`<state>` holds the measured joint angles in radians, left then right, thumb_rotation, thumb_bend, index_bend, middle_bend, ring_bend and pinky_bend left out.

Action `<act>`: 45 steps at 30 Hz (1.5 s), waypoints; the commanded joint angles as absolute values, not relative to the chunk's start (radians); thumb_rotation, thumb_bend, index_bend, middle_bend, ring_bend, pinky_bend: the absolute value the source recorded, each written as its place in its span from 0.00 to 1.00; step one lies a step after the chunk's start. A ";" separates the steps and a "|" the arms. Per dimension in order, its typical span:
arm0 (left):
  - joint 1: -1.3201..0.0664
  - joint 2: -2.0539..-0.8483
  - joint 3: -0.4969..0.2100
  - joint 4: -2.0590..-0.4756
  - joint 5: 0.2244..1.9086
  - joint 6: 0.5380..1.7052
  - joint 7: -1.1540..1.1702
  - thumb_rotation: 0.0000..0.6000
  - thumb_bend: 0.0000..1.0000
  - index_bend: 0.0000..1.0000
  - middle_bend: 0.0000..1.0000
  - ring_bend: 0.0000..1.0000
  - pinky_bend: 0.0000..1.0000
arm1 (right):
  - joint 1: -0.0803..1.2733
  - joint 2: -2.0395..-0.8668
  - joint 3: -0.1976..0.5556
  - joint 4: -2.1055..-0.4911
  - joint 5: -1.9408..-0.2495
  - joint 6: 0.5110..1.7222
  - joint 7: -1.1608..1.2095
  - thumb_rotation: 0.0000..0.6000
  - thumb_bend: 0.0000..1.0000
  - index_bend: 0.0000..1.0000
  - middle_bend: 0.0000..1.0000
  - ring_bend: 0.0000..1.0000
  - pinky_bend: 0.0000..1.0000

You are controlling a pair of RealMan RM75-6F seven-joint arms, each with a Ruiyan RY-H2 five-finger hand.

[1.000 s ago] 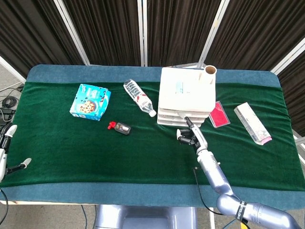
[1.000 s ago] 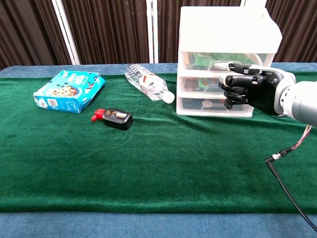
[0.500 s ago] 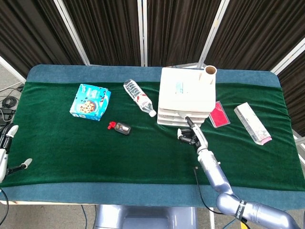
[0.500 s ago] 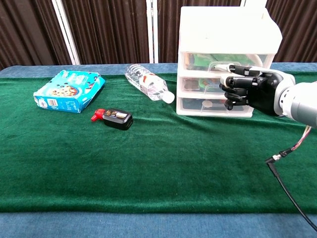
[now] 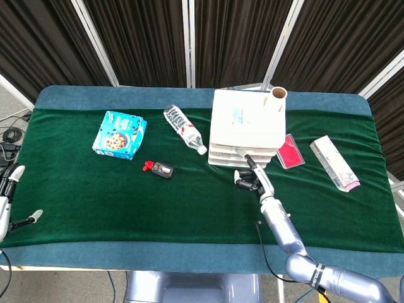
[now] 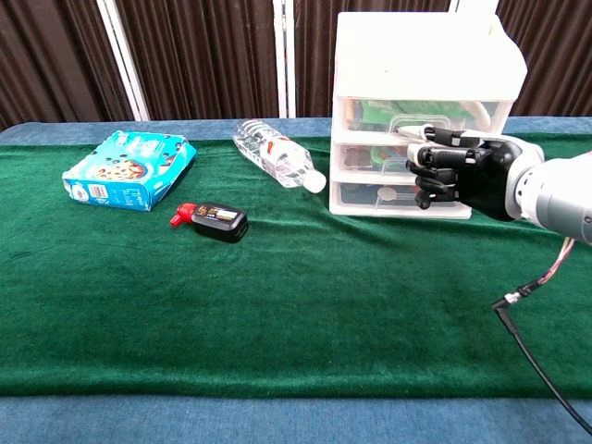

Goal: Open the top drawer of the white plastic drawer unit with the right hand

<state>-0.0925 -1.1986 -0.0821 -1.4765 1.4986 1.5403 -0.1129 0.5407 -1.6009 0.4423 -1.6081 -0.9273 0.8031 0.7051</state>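
1. Chest view: right hand (image 6: 462,173) sits before the drawer unit (image 6: 421,111), fingers curled, holding nothing.
2. Top drawer (image 6: 421,115), just above the fingers, looks closed; gripping and pulling remain.

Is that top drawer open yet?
Shut, as far as visible: the top drawer front sits flush with the drawer unit.
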 commanded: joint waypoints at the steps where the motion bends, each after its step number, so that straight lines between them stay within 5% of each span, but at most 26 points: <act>1: -0.093 -1.198 -0.082 -1.477 1.499 1.540 -0.114 1.00 0.13 0.00 0.00 0.00 0.00 | 0.544 -1.599 0.453 -1.606 -0.925 0.775 0.730 1.00 0.55 0.17 0.85 0.86 0.71; 12: -0.093 -1.197 -0.081 -1.476 1.499 1.538 -0.116 1.00 0.13 0.00 0.00 0.00 0.00 | 0.533 -1.598 0.457 -1.610 -0.945 0.770 0.748 1.00 0.56 0.26 0.85 0.86 0.71; 38: -0.092 -1.197 -0.077 -1.484 1.504 1.543 -0.105 1.00 0.13 0.00 0.00 0.00 0.00 | 0.463 -1.559 0.419 -1.666 -1.066 0.794 0.821 1.00 0.56 0.24 0.84 0.85 0.71; 41: -0.092 -1.197 -0.076 -1.484 1.504 1.543 -0.104 1.00 0.13 0.00 0.00 0.00 0.00 | 0.460 -1.559 0.417 -1.668 -1.071 0.803 0.819 1.00 0.55 0.20 0.80 0.82 0.68; 45: -0.091 -1.197 -0.077 -1.484 1.504 1.544 -0.105 1.00 0.13 0.00 0.00 0.00 0.00 | 0.448 -1.546 0.402 -1.689 -1.098 0.812 0.820 1.00 0.50 0.18 0.61 0.67 0.52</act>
<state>-0.0912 -1.1970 -0.0768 -1.4841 1.5045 1.5442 -0.1051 0.4533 -1.5516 0.4079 -1.6815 -1.0884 0.8093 0.8190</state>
